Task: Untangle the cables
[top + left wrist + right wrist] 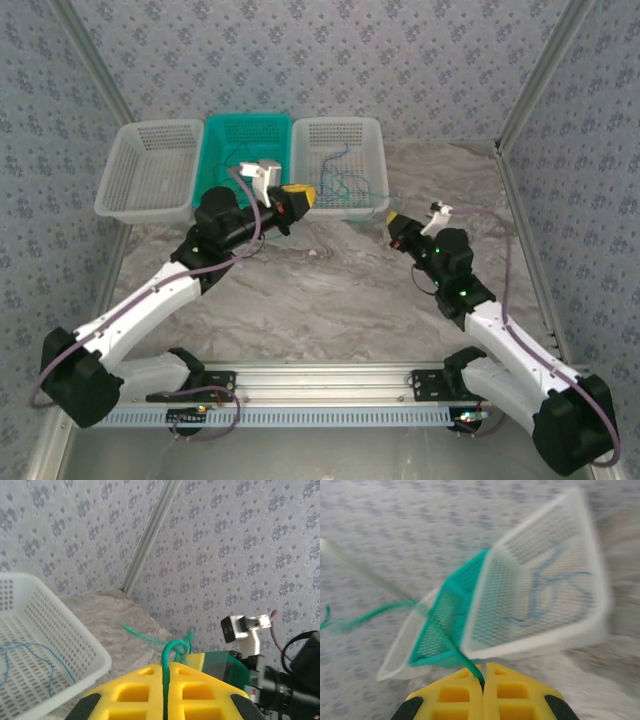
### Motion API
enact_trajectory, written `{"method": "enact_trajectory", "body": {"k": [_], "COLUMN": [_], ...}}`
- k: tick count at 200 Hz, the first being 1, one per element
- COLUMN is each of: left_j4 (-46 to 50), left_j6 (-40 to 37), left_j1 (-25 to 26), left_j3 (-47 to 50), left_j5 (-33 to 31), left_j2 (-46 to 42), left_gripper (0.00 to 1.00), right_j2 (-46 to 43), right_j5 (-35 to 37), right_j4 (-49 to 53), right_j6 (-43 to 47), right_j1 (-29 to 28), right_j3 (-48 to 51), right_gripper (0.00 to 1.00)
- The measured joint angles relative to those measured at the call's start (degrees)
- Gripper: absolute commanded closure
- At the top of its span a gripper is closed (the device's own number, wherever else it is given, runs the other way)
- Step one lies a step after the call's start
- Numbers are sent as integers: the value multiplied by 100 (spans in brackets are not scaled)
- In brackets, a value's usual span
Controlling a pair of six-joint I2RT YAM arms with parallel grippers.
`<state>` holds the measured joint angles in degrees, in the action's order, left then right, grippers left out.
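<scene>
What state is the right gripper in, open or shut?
Shut on the green cable: in the right wrist view, the right gripper has its yellow fingers together, the cable pinched between them.

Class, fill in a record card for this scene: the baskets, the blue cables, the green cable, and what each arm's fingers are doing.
Baskets: left white basket, teal basket, right white basket, side by side at the table's far edge
Blue cables: loose in the right white basket
Green cable: pinched by both arms
Left fingers: shut on the green cable
Right fingers: shut on the green cable
</scene>
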<state>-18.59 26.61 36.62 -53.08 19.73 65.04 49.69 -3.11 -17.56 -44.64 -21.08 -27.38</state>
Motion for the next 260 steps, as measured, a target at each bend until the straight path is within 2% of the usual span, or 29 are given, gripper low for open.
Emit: {"method": "enact_trajectory", "body": {"k": [33,69,87,90,96,112,123,153,179,223,260], "left_j4": [85,85,81,81,81,61,66,177,715,1554,1845], "left_j6": [-118,-155,-151,-151,-149,-149,-149,-315,-940,-2304,-3012], "left_j1": [-105,-127,-127,-127,-127,-127,-127,-114,151,658,691], "left_j3": [4,94,142,149,162,192,205,214,142,13,13], "left_j5": [-96,-136,-131,-131,-131,-131,-129,-133,-278,-498,-339], "left_j2": [-177,-179,-173,-173,-170,-155,-149,-151,-103,111,205], "left_gripper": [100,100,100,100,100,100,100,100,100,100,100], "right_j2": [-404,-435,-306,-280,-234,-225,-302,-922,-1139,-354,605], "right_j5": [448,691,708,723,750,933,1152,1749,1687,542,-892], "right_j4": [1309,2240,2474,2520,2605,2918,3209,3681,3482,3086,3294], "right_j6": [-173,-551,-739,-713,-787,-968,-1062,-1034,-378,1469,2559], "right_j1": [1104,1416,1311,1276,1174,890,702,352,96,-778,-962], "right_j3": [389,407,391,385,376,341,264,-125,-680,-2149,-3099], "right_gripper": [100,100,79,74,56,30,19,13,14,28,32]}}
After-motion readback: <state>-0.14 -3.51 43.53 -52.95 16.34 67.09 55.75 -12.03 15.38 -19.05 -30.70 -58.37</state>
